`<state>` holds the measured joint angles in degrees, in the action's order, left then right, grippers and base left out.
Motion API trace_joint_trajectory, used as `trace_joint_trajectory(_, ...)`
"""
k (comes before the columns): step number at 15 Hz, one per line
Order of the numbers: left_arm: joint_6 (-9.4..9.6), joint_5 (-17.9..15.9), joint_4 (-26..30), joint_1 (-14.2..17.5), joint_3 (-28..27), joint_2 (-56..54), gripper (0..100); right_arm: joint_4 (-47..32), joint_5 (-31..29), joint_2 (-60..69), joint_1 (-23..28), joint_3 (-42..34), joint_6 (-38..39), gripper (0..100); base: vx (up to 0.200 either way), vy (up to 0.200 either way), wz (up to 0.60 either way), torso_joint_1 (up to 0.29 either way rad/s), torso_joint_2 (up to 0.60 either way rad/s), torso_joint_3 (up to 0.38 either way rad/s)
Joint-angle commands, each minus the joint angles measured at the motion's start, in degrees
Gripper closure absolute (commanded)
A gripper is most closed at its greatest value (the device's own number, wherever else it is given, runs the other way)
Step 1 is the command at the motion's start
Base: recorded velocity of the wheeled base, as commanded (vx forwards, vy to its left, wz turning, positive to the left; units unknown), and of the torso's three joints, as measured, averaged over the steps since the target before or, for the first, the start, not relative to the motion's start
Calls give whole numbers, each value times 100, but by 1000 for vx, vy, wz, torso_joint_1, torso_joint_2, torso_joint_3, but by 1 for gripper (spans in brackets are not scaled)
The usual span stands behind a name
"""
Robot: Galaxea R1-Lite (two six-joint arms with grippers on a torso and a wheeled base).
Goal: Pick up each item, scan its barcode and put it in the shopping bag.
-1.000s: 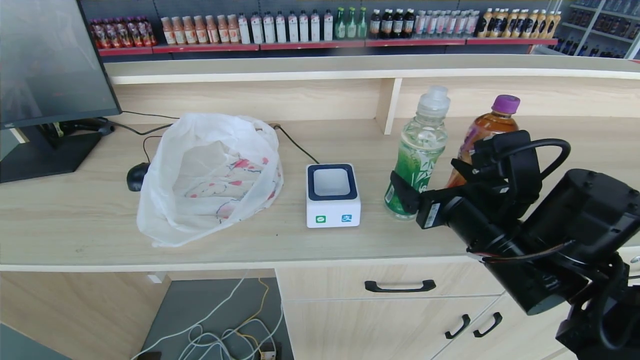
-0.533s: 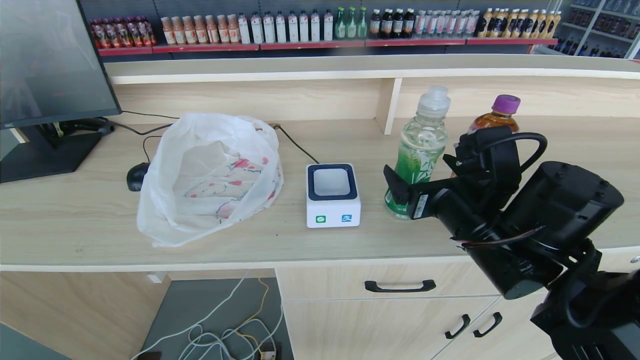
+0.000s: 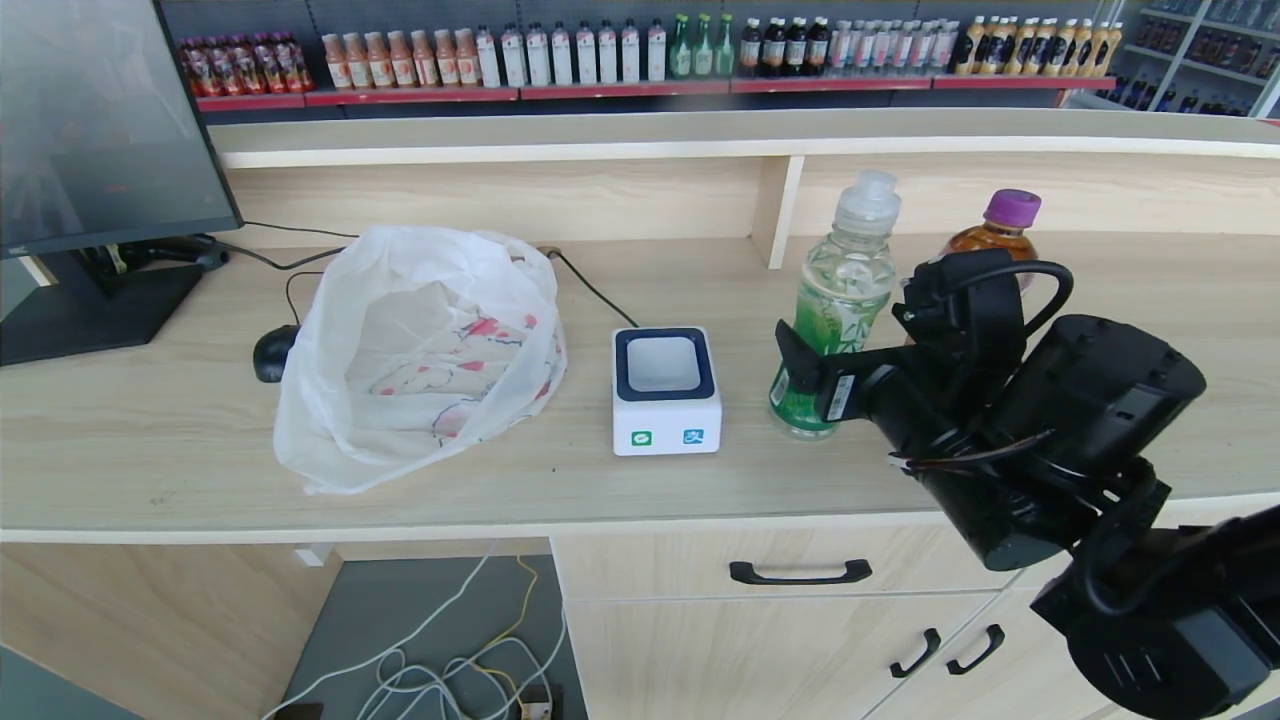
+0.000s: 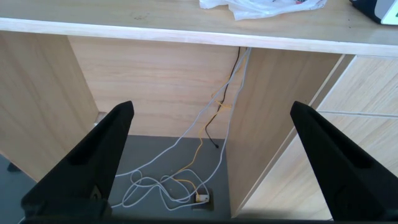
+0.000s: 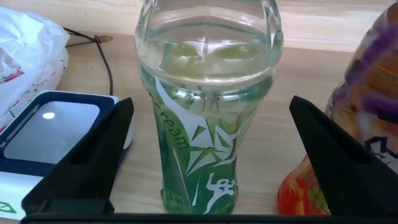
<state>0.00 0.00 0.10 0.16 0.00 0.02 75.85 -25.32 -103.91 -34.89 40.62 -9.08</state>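
A clear bottle with a green label [image 3: 840, 300] stands on the wooden counter [image 3: 150, 440], to the right of the white barcode scanner [image 3: 665, 390]. Behind it to the right is an amber drink bottle with a purple cap [image 3: 992, 232]. My right gripper [image 3: 850, 345] is open at the green bottle's lower half, its fingers wide on either side and not touching. In the right wrist view the green bottle [image 5: 205, 124] is centred in the right gripper [image 5: 208, 177], with the amber bottle [image 5: 354, 124] and scanner [image 5: 50, 130] beside it. A white shopping bag [image 3: 420, 350] gapes open left of the scanner. My left gripper [image 4: 208, 168] hangs open in front of the counter, a little above its top.
A monitor [image 3: 100, 120] and a mouse [image 3: 272, 353] are at the counter's left end. A raised ledge with a divider [image 3: 778, 210] runs along the back. Drawers [image 3: 800, 572] sit under the counter, and loose cables [image 4: 180, 180] lie on the floor.
My right arm has moved forward and left, bringing the open gripper closer around the green bottle. The bottles, scanner and bag have not moved.
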Motion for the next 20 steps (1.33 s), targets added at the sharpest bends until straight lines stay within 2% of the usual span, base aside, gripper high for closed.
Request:
trace_joint_trajectory(1,0,-9,-1,2,0,-2,0,18,1,-103,79,139,-6,0,0,0,0,0,0,0)
trace_joint_trajectory(15,0,-9,-1,2,0,-2,0,79,1,-762,193,965,-15,0,0,0,0,0,0,0)
trace_joint_trajectory(20,0,0,-1,2,0,-2,0,79,1,-771,246,992,-6,0,0,0,0,0,0,0)
